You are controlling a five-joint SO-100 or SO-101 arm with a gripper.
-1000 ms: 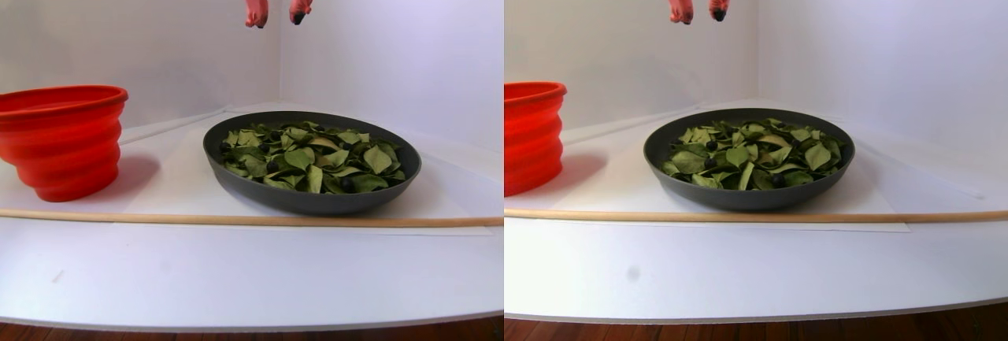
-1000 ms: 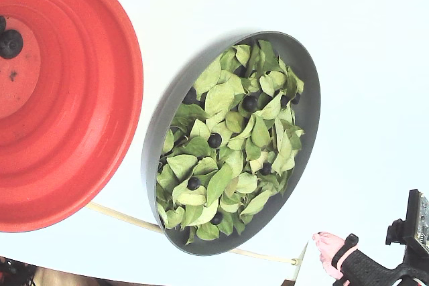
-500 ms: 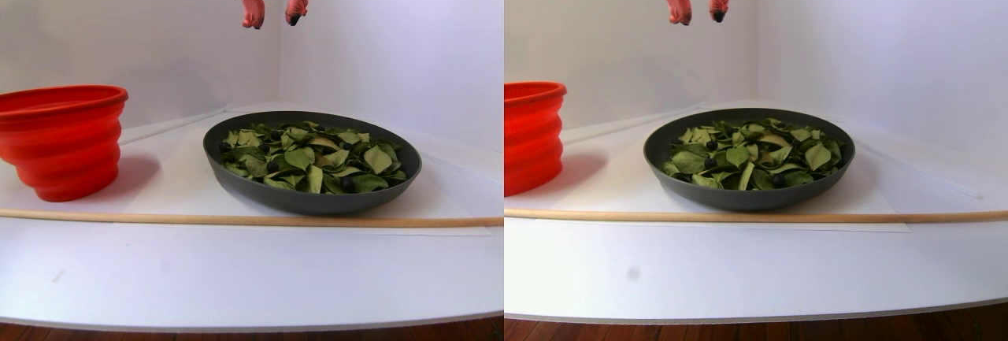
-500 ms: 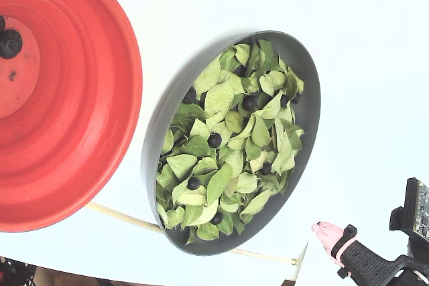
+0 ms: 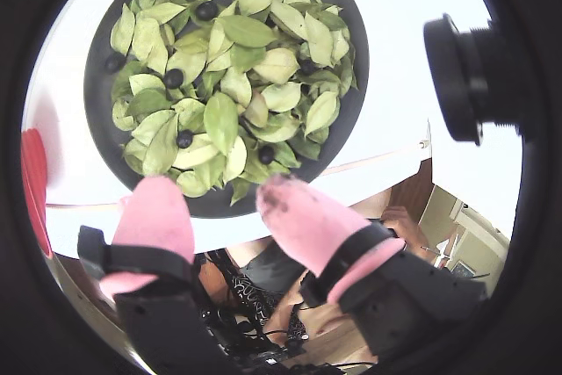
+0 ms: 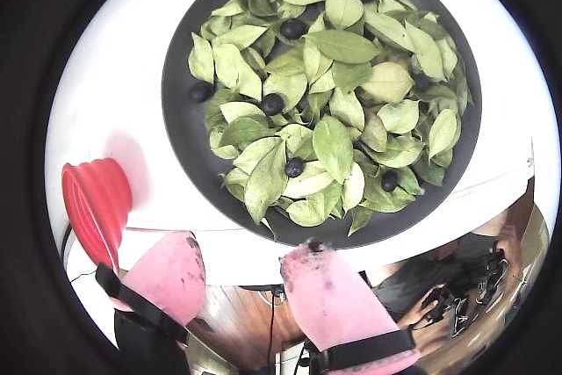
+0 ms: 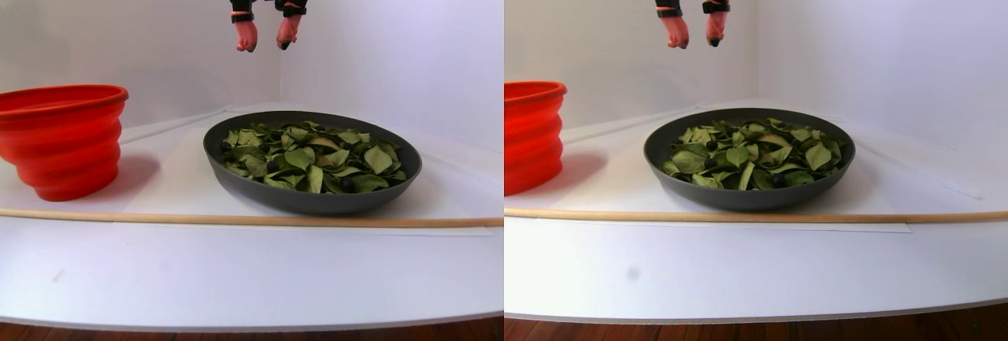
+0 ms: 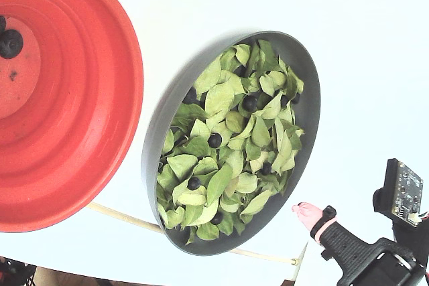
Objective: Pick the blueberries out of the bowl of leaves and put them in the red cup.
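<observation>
The dark grey bowl [image 7: 311, 199] [image 8: 310, 98] is heaped with green leaves [image 8: 228, 145] [image 6: 338, 85]. Several blueberries [image 8: 214, 140] [image 6: 272, 104] [image 5: 174, 78] lie among them. The red cup [image 7: 63, 140] [image 8: 74, 98] stands left of the bowl in the stereo pair view, with a blueberry [image 8: 10, 43] on its bottom. My gripper [image 7: 264, 44] [image 5: 218, 195] [image 6: 246, 252] hangs mostly closed high above the bowl's far edge, nothing between its pink fingers [image 8: 301, 211]. In both wrist views the fingers frame the bowl's near rim.
A thin wooden dowel [image 7: 236, 219] [image 8: 120, 216] lies across the white table in front of the bowl and cup. White walls close in behind. A black camera module [image 5: 474, 76] and a circuit board [image 8: 402, 189] ride on the arm.
The gripper has come down a little and moved in toward the bowl's rim, still mostly closed. Bowl, leaves, berries and cup have not moved.
</observation>
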